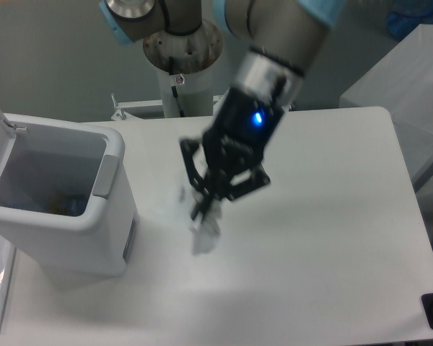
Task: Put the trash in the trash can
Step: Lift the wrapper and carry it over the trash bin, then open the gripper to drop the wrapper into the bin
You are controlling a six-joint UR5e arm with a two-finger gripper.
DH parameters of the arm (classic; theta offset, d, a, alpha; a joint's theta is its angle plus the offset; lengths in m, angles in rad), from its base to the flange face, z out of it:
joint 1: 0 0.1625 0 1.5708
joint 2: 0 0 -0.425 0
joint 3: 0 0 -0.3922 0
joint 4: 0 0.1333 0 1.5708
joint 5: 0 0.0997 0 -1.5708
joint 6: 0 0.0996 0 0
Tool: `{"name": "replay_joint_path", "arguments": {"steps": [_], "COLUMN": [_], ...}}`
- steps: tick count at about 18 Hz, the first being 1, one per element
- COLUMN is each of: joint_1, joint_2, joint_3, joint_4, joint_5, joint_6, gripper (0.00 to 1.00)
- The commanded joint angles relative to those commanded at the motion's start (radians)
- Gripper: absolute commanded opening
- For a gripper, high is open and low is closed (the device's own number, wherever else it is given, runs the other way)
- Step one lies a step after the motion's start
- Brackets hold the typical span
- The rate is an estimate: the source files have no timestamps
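Gripper pinches the crumpled wrapper, which hangs just below its fingertips, above the table. Likely light, limp, slippery; a pinch on a bunched fold suits. Trash can stands open to its left.

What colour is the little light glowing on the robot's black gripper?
Blue. It glows on the black two-finger gripper, clearest in the fixed camera view.
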Motion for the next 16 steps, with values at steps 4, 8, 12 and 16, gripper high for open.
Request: {"name": "replay_joint_path", "arguments": {"steps": [4, 8, 12, 16], "joint_1": [-0.083, -0.15, -0.212, -0.215], "joint_2": [0.026, 0.058, 0.081, 0.083], "joint_3": [-0.038, -0.115, -0.181, -0.21], "joint_4": [0.0, 0.008, 0.014, 0.025], "joint_5": [0.006, 0.015, 0.017, 0.017], "joint_6": [0.0, 0.009, 0.029, 0.043], "gripper": [0.0, 0.0, 0.01, 0.43]}}
